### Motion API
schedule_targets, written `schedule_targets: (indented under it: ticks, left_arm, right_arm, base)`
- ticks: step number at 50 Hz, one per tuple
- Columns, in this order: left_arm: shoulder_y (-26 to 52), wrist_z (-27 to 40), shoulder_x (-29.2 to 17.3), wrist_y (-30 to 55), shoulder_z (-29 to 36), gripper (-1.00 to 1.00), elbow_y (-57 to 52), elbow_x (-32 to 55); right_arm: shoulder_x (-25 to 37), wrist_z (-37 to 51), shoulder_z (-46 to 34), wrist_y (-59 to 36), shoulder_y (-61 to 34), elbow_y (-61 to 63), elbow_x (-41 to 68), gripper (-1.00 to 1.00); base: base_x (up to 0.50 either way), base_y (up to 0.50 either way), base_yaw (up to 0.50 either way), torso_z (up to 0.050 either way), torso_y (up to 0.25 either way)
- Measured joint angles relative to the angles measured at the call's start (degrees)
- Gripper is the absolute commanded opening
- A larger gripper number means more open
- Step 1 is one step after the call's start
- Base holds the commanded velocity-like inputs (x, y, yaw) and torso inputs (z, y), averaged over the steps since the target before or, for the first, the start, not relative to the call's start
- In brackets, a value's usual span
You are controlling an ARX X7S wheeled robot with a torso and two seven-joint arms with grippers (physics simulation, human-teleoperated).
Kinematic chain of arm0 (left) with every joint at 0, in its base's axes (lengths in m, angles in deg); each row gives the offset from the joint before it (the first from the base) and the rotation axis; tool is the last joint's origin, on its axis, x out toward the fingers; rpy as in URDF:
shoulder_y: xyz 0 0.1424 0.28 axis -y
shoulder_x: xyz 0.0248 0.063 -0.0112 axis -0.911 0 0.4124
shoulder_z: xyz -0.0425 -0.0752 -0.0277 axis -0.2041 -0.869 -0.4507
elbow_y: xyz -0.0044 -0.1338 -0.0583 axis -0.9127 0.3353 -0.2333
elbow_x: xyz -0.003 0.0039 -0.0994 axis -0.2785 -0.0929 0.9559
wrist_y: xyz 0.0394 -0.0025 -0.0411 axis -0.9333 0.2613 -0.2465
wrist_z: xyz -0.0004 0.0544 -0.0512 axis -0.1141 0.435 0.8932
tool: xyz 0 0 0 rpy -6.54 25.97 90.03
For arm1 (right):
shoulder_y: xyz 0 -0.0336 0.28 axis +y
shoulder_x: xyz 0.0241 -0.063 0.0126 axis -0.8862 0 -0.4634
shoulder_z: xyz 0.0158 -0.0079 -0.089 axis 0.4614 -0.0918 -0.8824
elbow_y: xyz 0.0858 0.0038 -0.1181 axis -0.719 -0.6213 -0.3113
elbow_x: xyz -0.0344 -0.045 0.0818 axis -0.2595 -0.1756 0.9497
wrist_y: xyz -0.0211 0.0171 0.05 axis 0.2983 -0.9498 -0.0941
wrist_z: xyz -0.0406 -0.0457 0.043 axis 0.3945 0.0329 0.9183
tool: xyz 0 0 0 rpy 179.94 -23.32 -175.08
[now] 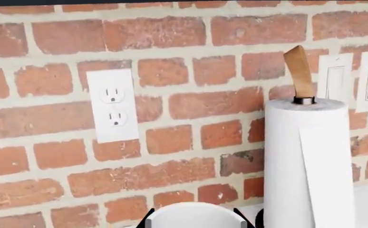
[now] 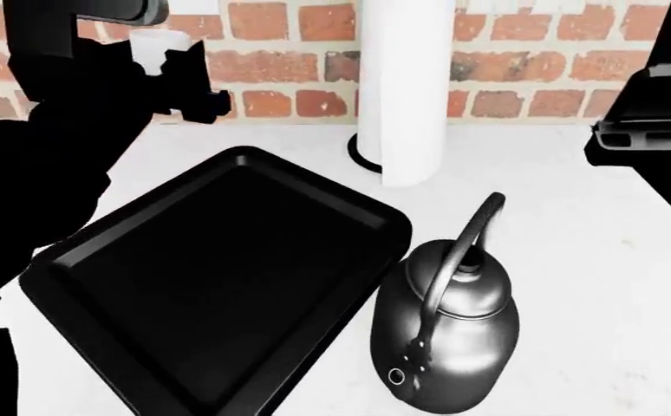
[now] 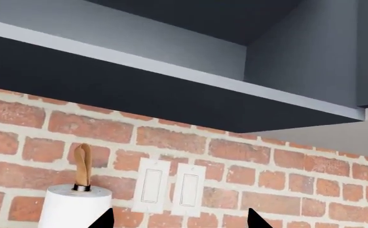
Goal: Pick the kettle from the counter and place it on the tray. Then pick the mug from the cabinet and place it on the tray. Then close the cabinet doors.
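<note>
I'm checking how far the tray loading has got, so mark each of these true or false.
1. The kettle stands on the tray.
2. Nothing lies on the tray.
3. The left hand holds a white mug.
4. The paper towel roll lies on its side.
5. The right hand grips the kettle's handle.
1. False. The kettle stands on the counter, close beside the tray.
2. True. Its black surface is bare.
3. True. The left hand is closed around the mug, raised near the brick wall.
4. False. The paper towel roll stands upright behind the tray and kettle.
5. False. The right hand is open, empty and held up away from the kettle.
</note>
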Motion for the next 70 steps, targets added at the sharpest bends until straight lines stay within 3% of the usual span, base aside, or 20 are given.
schedule_targets:
  ticks: [23,56,57,70]
  left_arm:
    - [-6.52,-8.08,5.69,-12.99,10.54,-1.0,11.77,-9.34]
    - [-10.33,-10.45,5.53,-15.76,14.13,-1.0,15.39,-11.56]
    - [-10.36,-10.49,5.54,-15.78,14.16,1.0,15.52,-11.55]
    - [-10.18,-10.3,5.53,-15.77,13.79,1.0,16.33,-10.94]
  right_arm:
    - [-1.17,-0.9,-0.94,0.15,2.31,0.1,-2.78,1.0]
    - [-2.02,-1.69,-1.55,0.84,4.82,0.15,-5.44,1.0]
    - [-2.03,-1.71,-1.56,0.85,4.87,0.14,-5.51,1.0]
    - [-2.07,-1.89,-1.61,1.09,5.48,0.09,-6.12,1.0]
  base:
    - [0.0,0.0,0.0,0.001,0.0]
    - [0.0,0.0,0.0,0.0,0.001]
    - [0.0,0.0,0.0,0.0,0.0]
    - [0.0,0.0,0.0,0.0,0.0]
